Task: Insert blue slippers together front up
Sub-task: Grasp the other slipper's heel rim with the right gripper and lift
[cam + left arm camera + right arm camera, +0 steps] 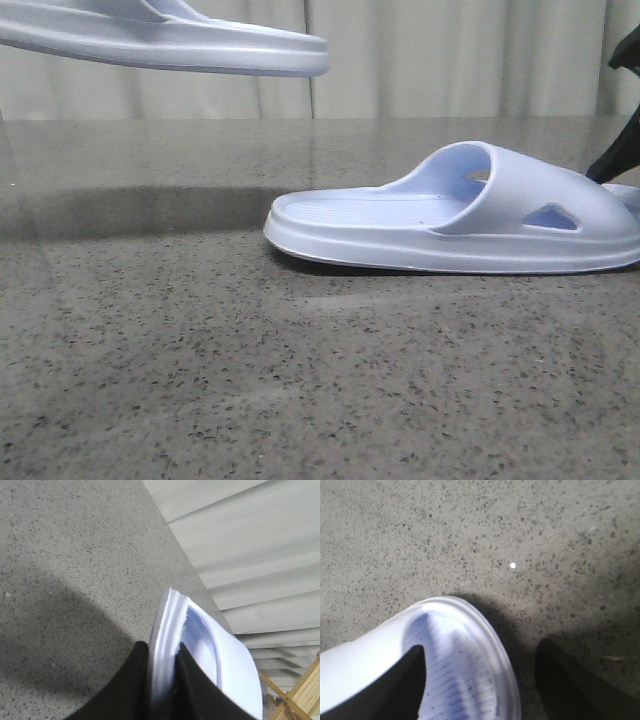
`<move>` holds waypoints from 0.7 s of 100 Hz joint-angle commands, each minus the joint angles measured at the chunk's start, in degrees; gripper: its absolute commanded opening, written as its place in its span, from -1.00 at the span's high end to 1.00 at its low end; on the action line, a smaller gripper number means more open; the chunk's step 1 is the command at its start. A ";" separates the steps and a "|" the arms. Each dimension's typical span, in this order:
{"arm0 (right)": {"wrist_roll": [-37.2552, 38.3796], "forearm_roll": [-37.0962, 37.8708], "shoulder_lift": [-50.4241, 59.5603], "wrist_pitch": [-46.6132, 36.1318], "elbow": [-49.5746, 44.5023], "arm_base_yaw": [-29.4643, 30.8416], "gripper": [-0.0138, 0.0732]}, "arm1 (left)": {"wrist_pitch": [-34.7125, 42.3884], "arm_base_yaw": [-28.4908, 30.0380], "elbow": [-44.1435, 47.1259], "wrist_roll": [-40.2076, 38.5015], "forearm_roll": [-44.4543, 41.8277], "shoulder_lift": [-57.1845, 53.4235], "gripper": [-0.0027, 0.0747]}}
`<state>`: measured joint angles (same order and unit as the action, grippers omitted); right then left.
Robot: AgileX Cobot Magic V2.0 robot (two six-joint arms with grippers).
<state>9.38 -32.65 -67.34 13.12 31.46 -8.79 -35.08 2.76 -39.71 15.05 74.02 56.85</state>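
Note:
One blue slipper hangs in the air at the upper left of the front view, sole down. My left gripper is shut on that slipper's sole edge, with a black finger on each side of it. The other blue slipper lies flat on the table at the right, its strap towards the right. My right gripper is open at its end. One finger is over the ribbed footbed and the other is over the table outside the rim. Only a black finger shows behind the strap in the front view.
The speckled grey stone table stretches in front of and to the left of the lying slipper. Pale curtains hang behind the table. A wooden frame shows beyond the table's far edge in the left wrist view.

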 commanded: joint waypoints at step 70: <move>-0.35 -1.36 3.39 0.12 1.41 -0.27 0.93 | -0.53 0.09 -1.45 -0.02 3.12 -0.99 0.86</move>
<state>9.38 -34.23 -67.30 12.83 31.46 -9.01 -35.41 2.76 -39.71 15.05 74.02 56.85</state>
